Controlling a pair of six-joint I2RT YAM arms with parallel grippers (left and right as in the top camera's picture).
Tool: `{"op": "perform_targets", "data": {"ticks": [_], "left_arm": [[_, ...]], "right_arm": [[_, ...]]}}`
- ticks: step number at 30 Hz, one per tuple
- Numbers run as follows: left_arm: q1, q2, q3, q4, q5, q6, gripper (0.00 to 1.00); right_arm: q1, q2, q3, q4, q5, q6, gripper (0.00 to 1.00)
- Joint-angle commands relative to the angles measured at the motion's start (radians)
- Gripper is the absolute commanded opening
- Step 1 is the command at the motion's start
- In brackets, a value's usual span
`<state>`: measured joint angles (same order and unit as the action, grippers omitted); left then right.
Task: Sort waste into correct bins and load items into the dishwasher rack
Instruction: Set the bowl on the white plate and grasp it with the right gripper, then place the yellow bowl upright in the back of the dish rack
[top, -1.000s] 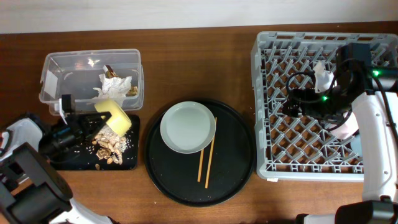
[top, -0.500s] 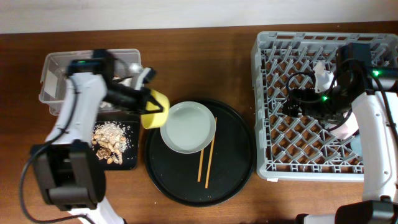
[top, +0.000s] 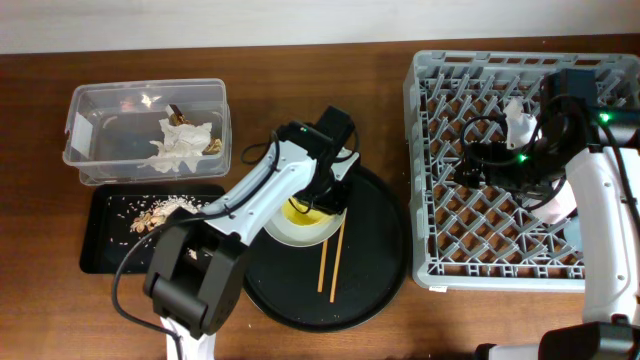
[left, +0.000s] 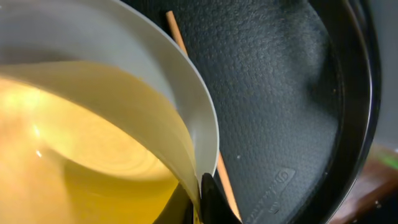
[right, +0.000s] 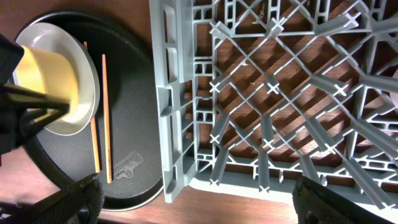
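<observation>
The yellow bowl (top: 298, 212) hangs over the grey plate (top: 290, 232), tilted, and the left claw (top: 315, 203) is just opening to let go of its rim, one dark fingertip (left: 209, 198) still against the bowl's wall in the left wrist view. Whether the bowl touches the plate cannot be told. The plate lies on the round tray (top: 370, 280), towards its upper left. Just to the plate's right the two chopsticks (top: 331, 255) lie on the same tray, near each other and nearly parallel, running from upper right to lower left, their upper ends at the plate's edge. To the left, on the tabletop (top: 300, 90), the black tray (top: 100, 250) holds scattered food bits (top: 160, 208) near its upper edge. Right behind it stands the clear tub (top: 95, 120), with the tissue (top: 182, 140) inside at its right end. On the right side of the tabletop sits the rack (top: 430, 180), well apart from the bins and just beside the round tray. The right claw (right: 196, 190) hovers above the rack's pegs with its fingers (right: 84, 198) spread wide and nothing between them.
</observation>
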<state>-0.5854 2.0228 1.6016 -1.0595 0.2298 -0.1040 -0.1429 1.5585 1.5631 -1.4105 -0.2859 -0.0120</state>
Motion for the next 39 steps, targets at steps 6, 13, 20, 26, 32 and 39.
{"op": "perform_targets", "data": {"ticks": [6,13,20,26,32,39], "left_arm": [[0.053,-0.123,0.07,-0.111,-0.026,-0.016,0.3],[0.377,-0.439,0.07,-0.277,-0.05,-0.016,0.85],[0.608,-0.471,0.069,-0.348,-0.097,-0.016,0.99],[0.609,-0.471,0.069,-0.348,-0.097,-0.015,0.99],[0.609,-0.471,0.069,-0.356,-0.096,-0.016,0.99],[0.609,-0.471,0.069,-0.355,-0.096,-0.016,0.99]], "right_arm": [[0.007,0.002,-0.005,0.023,-0.05,-0.01,0.98],[0.203,0.017,-0.006,0.125,-0.099,0.028,0.98],[0.513,0.229,-0.006,0.305,-0.095,0.195,0.92],[0.663,0.478,-0.006,0.408,-0.032,0.37,0.59],[0.634,0.506,0.021,0.409,-0.015,0.394,0.04],[0.404,0.259,0.162,0.249,0.214,0.285,0.04]]}}
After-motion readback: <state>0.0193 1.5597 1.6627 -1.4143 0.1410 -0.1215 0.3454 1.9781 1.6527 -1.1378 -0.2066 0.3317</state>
